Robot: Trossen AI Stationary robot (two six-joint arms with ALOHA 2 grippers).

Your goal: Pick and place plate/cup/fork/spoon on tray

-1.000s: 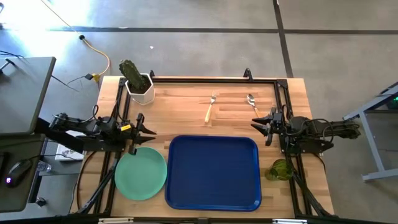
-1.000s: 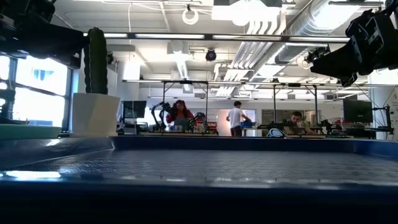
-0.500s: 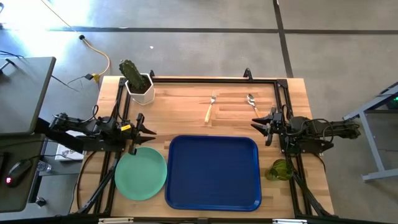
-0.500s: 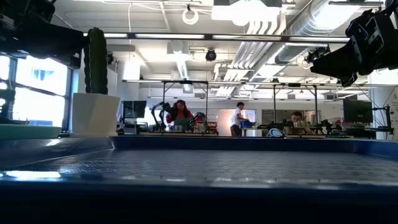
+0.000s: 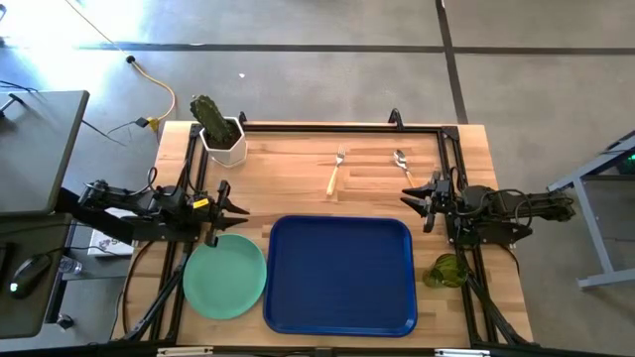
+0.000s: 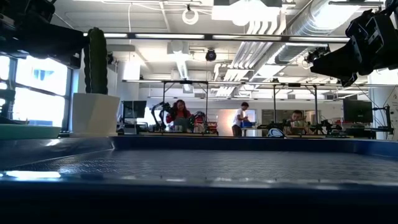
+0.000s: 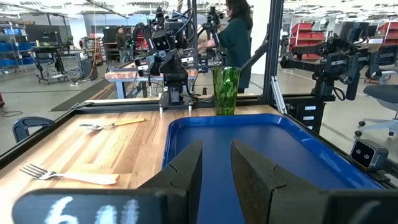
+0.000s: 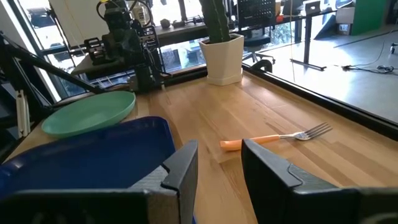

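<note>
Wood table (image 5: 298,174): tray (image 5: 339,276) empty, plate (image 5: 224,277) beside it. Left gripper (image 5: 226,211), right gripper (image 5: 422,201) hover, fingers narrowly apart, holding nothing. People at benches behind.

Grey concrete floor (image 5: 327,59) surrounds the wooden table (image 5: 298,183). Beyond it, an open workshop: white ceiling ducts (image 6: 298,28), bright window (image 6: 40,90), workbenches (image 6: 186,127), people standing.

Blue tray (image 5: 340,275) (empty), mint plate (image 5: 224,277) beside, green cup (image 5: 447,270) opposite, fork (image 5: 335,173), spoon (image 5: 402,164) beyond.
</note>
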